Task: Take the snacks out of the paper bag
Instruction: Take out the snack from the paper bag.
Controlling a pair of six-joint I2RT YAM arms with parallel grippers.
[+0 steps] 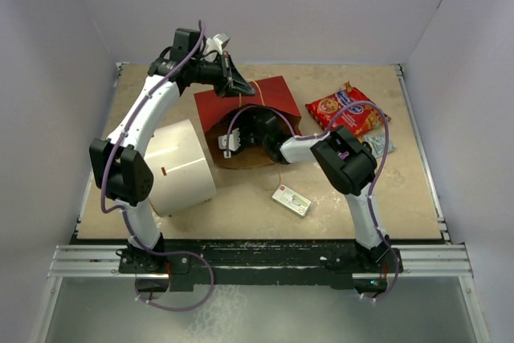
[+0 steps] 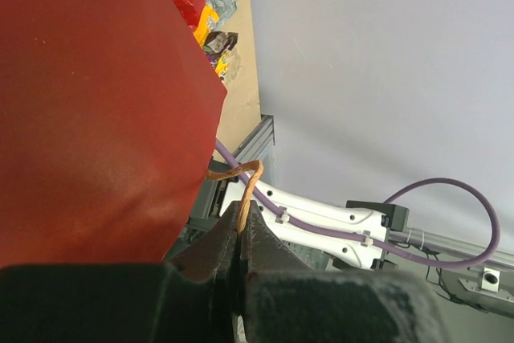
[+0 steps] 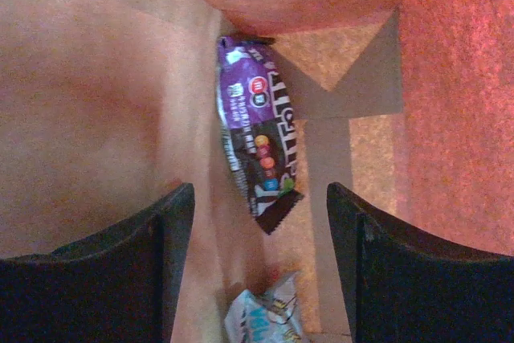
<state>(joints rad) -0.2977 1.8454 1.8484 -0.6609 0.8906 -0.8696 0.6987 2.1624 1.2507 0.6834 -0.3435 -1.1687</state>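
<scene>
While left gripper (image 2: 240, 218) pinches the twisted handle (image 2: 250, 178), red paper bag (image 1: 269, 100) sits on the table (image 1: 241, 210).
Inside it, right gripper (image 3: 259, 206) with fingers spread, purple-and-brown candy pack (image 3: 255, 130) just ahead; red cookie bag (image 1: 347, 110) lies out to the bag's right.

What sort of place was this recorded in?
Probably a robotics lab cell: a tan tabletop boxed in by plain white walls, with the left arm and right arm bolted to an aluminium rail along its near edge.
</scene>
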